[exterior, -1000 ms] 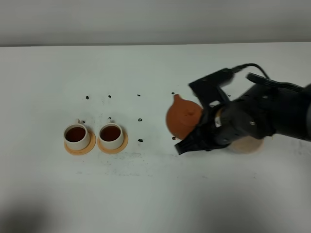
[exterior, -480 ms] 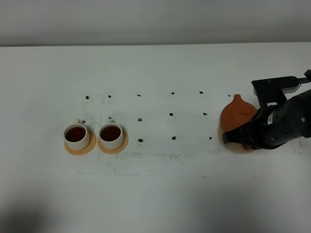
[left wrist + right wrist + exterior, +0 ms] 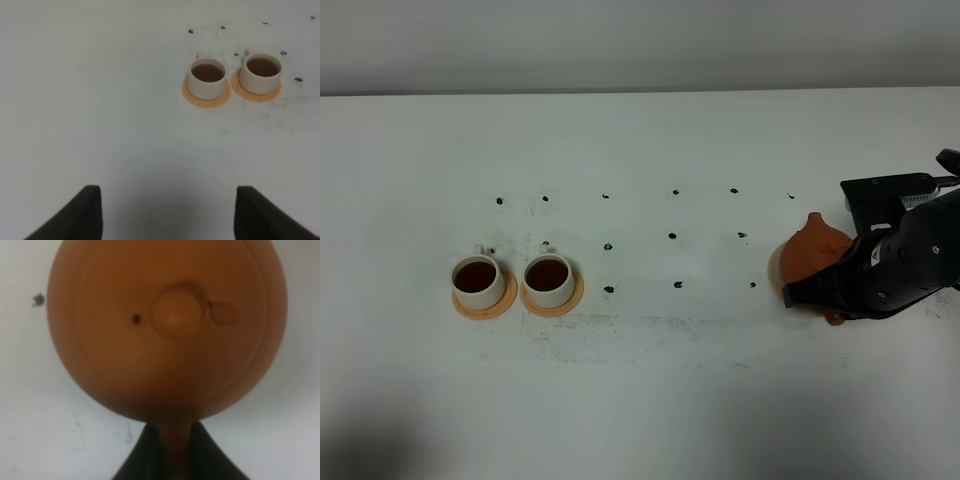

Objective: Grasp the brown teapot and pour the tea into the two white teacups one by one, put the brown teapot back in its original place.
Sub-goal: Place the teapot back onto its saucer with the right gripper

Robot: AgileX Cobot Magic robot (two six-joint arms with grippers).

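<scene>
Both white teacups (image 3: 512, 281) at left of the frame held tea, so the return step was in hand. The right gripper (image 3: 842, 283), jaws clamped on the handle, held the brown teapot (image 3: 811, 254) at right over its saucer; next came lowering and release.

Bare table (image 3: 670, 380) lies between teacups (image 3: 513, 281) and teapot (image 3: 812, 250).

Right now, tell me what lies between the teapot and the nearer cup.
Only bare white table with small dark marks lies between the teapot and the nearer cup; the exterior high view shows it.
</scene>
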